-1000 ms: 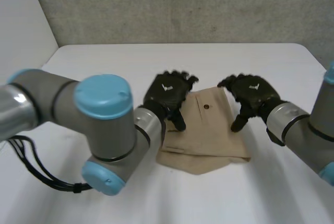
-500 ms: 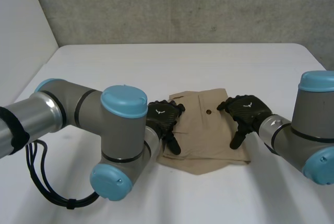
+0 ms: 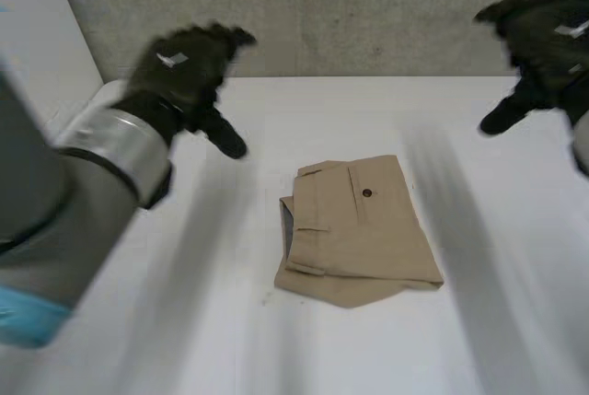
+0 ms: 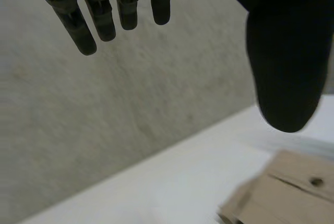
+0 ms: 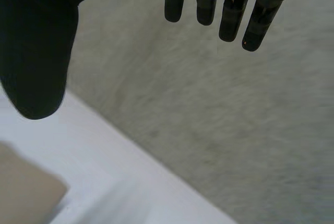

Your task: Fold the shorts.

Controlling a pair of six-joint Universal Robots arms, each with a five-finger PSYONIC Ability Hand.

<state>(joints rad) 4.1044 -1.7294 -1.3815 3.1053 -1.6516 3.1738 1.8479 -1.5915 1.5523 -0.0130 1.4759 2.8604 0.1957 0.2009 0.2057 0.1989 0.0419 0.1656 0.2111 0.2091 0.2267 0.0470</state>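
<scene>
Shorts: you see the tan shorts (image 3: 359, 229) folded into a compact packet just right of centre in the head view, lying flat on the white table (image 3: 276, 119).
Button: a dark button (image 3: 366, 193) sits on the top layer, toward the far edge of the packet.
Left hand: the left hand (image 3: 184, 68) is at the upper left of the head view, in front of the grey wall (image 3: 368, 8) and well apart from the shorts. The left arm (image 3: 83, 183) fills the lower left.
Left hand state: in its wrist view the fingers (image 4: 99, 15) are straight and the thumb (image 4: 284, 62) stands wide of them. Nothing is between them.
Right hand: the right hand (image 3: 543, 36) is at the upper right of the head view, also well apart from the shorts.
Right hand state: in its wrist view the fingers (image 5: 229, 10) are straight, the thumb (image 5: 39, 51) is spread away, and it holds nothing.
Left wrist extra: beyond the thumb you get one end of the shorts (image 4: 292, 187), with the button (image 4: 315, 181), against the table edge and wall.
Right wrist extra: beyond the thumb you get a single tan corner of the shorts (image 5: 26, 192). No button is visible there.
Head extra: it gives you the whole outline of the packet and both hands at once.
</scene>
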